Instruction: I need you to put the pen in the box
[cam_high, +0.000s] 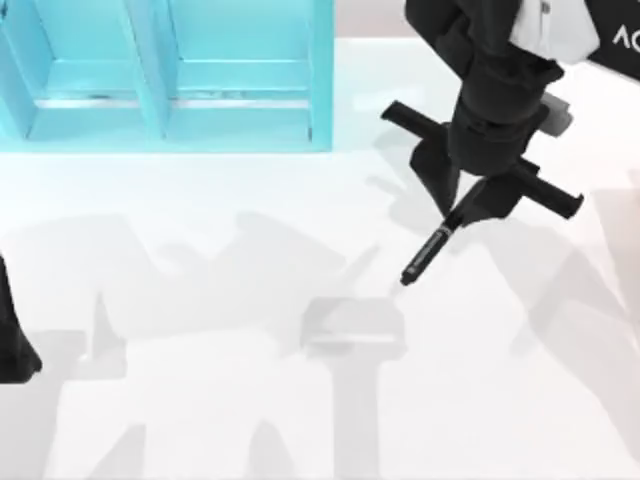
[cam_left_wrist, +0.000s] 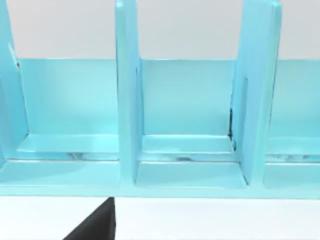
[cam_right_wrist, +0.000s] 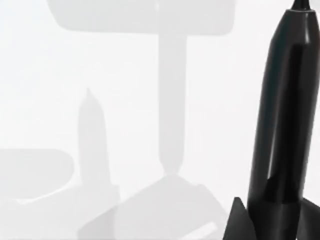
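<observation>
The slim black pen (cam_high: 428, 252) hangs tilted above the white table, right of centre, its tip pointing down and to the left. My right gripper (cam_high: 464, 214) is shut on its upper end. In the right wrist view the pen (cam_right_wrist: 284, 115) runs up from between the dark fingers (cam_right_wrist: 239, 223), with its shadow on the table below. The teal box (cam_high: 320, 80) stands at the back left, divided into open compartments, well apart from the pen. The left wrist view looks into those box (cam_left_wrist: 127, 100) compartments. My left arm (cam_high: 14, 345) is parked at the table's left edge.
The box's upright dividers (cam_left_wrist: 255, 95) separate its compartments. Grey shadows of the arms lie across the white table (cam_high: 200, 400). A dark part of the left gripper (cam_left_wrist: 97, 226) shows in front of the box.
</observation>
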